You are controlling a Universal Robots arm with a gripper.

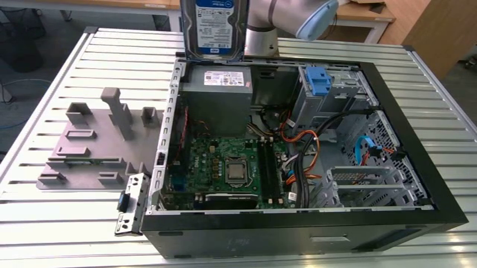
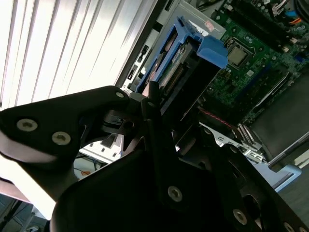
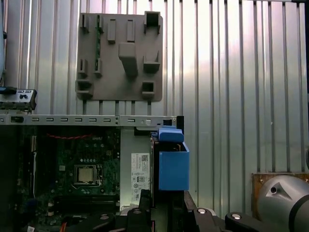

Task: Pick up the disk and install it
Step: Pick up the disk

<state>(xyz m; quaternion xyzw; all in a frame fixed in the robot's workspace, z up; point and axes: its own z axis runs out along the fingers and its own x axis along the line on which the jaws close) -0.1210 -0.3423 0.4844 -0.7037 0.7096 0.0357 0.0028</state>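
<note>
Grips the flat rectangular silver metal disk (image 1: 218, 25), white-and-blue label and blue plastic side rails, in the black claw (image 2: 177, 116), closed tight around it. Hangs upright over the edge of the open black computer case (image 1: 298, 229) on the ribbed metal tabletop (image 1: 127, 50). Risks, by judgement: snagging a rail on the loose orange cables (image 1: 313, 139) or clipping the upright bright-blue plastic latch (image 1: 318, 84) if lowered tilted

The disk (image 1: 218, 25) wears a white-and-blue label, the motherboard (image 1: 223, 164) is green, the ribbed table (image 1: 44, 223) silvery-white.
</note>
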